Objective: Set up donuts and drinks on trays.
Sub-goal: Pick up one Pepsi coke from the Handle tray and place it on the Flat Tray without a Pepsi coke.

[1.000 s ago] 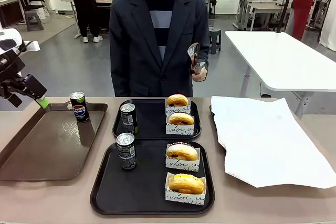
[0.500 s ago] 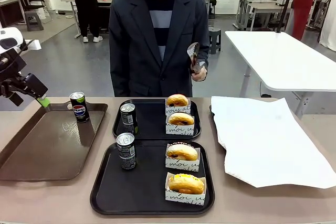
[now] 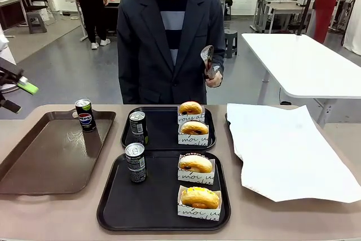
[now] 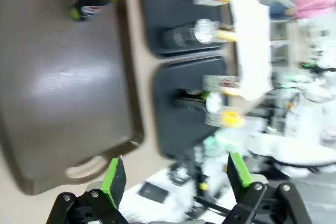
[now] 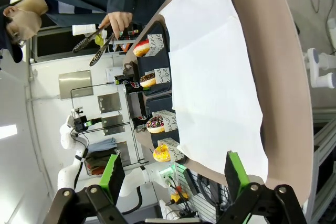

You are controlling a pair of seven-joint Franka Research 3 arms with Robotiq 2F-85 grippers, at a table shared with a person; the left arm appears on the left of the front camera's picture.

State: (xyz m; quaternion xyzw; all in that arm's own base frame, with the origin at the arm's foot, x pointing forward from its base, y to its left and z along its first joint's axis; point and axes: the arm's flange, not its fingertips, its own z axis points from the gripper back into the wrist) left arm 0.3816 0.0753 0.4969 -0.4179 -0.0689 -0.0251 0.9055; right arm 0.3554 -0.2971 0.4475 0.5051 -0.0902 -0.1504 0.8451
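Observation:
Two black trays lie mid-table, the far tray and the near tray. Each carries one dark can at its left and two donuts in white sleeves at its right. A third can with a blue label stands on the brown tray. My left gripper hangs open and empty at the far left, above the table edge; the left wrist view shows its open gripper beside the brown tray. My right gripper is open and empty, high up beside the white paper.
A large white paper sheet covers the table's right side. A person in a dark jacket stands at the far edge behind the trays, holding metal tongs at chest height. A white table stands behind at right.
My left gripper has risen and drawn back to the left, away from the brown tray's far corner, staying open. Trays, cans and donuts have not moved.

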